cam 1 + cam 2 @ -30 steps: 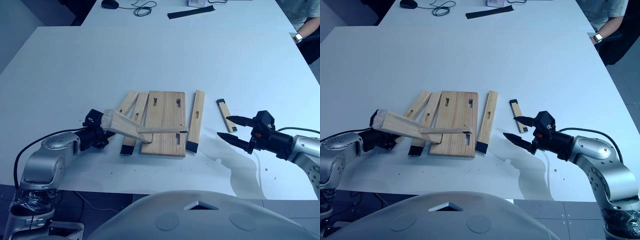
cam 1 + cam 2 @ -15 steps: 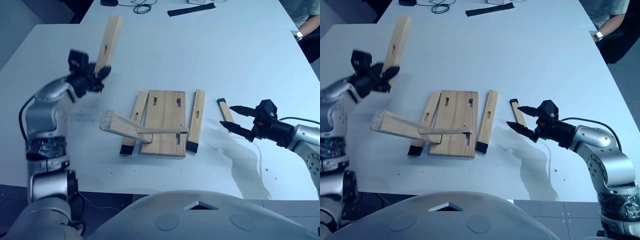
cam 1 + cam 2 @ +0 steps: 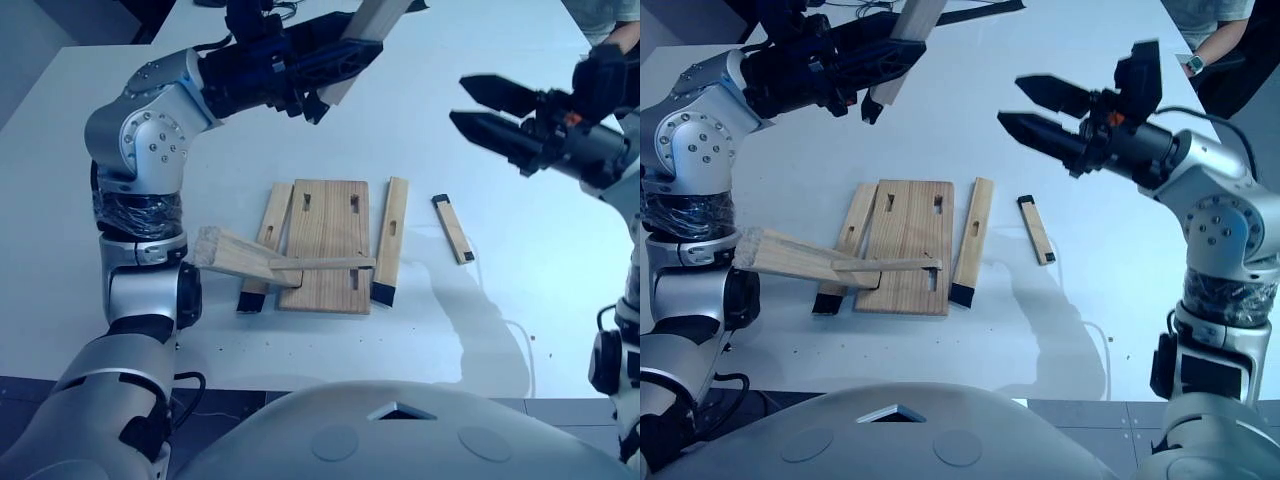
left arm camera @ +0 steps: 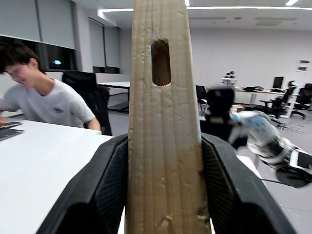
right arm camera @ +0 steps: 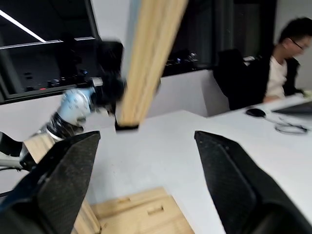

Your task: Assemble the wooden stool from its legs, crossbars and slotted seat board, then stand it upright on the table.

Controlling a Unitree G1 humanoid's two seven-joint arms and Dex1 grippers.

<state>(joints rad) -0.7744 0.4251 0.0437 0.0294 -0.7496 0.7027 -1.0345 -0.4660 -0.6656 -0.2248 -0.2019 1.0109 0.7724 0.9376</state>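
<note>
While its left gripper [image 3: 325, 75] clamps shut on one slotted leg [image 3: 362, 28], holding it high above the table [image 3: 560, 250], the humanoid's right gripper [image 3: 1010, 100] hangs opposite in the air, fingers spread wide and holding nothing. Below them the slotted seat board [image 3: 325, 245] lies flat with a leg standing in one of its four slots. A second leg [image 3: 390, 240] lies just beside its right edge, a third [image 3: 265, 235] against its left, and a short crossbar [image 3: 452, 228] rests apart farther right. A fourth leg [image 3: 235, 255] stands up from the board's front left slot, a thin crossbar [image 3: 325, 263] running from it over the board; whether the two are joined cannot be told. By this reckoning assembly is barely begun: the other legs, crossbars and seat need mating, and no stool stands. The left wrist view shows what the head views do not, the pads [image 4: 109, 190] pressed to both sides of the leg below its slot; the head views alone lay out the parts on the table.
</note>
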